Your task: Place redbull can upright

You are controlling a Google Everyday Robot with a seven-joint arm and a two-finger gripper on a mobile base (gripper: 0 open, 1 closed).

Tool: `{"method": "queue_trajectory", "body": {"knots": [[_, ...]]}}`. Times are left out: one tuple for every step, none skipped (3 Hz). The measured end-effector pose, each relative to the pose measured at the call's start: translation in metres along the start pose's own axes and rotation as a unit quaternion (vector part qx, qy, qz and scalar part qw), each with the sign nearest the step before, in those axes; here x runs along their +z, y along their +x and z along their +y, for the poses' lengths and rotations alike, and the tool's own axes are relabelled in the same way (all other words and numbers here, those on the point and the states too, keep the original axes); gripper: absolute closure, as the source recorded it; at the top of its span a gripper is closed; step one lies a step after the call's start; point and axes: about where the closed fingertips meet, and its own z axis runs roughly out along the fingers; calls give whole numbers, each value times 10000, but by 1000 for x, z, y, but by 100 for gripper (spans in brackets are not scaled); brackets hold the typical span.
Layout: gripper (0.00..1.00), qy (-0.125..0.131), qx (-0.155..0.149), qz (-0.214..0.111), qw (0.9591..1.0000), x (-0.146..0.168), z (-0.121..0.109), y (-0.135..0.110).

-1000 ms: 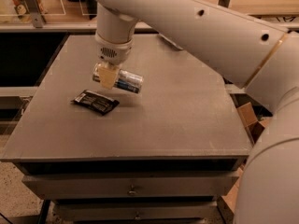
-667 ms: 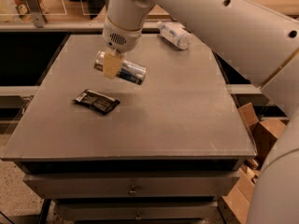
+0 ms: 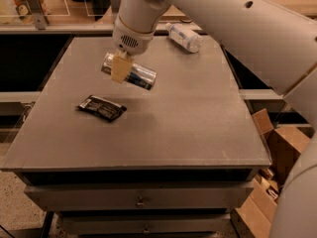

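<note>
The redbull can (image 3: 136, 75) is a slim silver and blue can, held on its side in the air above the grey table (image 3: 198, 128), tilted down to the right. My gripper (image 3: 120, 68) hangs from the white arm above the table's left middle and is shut on the can's left part; one tan finger (image 3: 119, 69) covers it. The can's silver end points left.
A flat black snack packet (image 3: 101, 108) lies on the table below and left of the can. A clear water bottle (image 3: 184, 36) lies on its side at the far edge. Cardboard boxes (image 3: 277, 143) stand on the floor at the right. Drawers are under the tabletop.
The gripper has lifted the can off the table and carried it slightly up and back. The packet and the bottle have not moved.
</note>
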Motion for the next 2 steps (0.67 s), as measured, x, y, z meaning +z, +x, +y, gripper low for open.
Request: {"method": "queue_trajectory", "body": {"knots": [[100,118,8,-571,9983,-3,-9,4],[100,297,129,-1361,9902,-10,-28,9]]}}
